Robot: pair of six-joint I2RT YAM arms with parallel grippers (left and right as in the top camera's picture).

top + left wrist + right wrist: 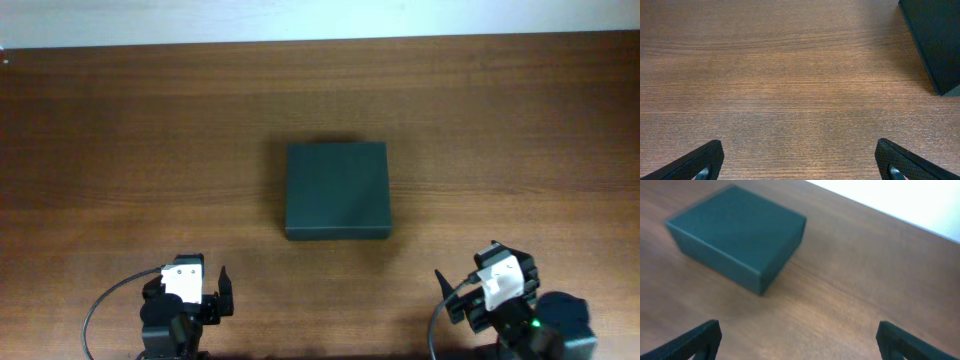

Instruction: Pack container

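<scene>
The container (337, 190) is a dark green-black matte box, closed, in the middle of the wooden table. Its corner shows at the top right of the left wrist view (937, 40), and the whole box at the upper left of the right wrist view (737, 235). My left gripper (192, 283) is at the front left, open and empty, fingers wide apart over bare wood (799, 162). My right gripper (478, 280) is at the front right, open and empty (797, 340), with the box ahead and to its left.
The brown wooden table (120, 130) runs to a pale wall at the far edge (300, 20). No hand tools or other loose objects are in view.
</scene>
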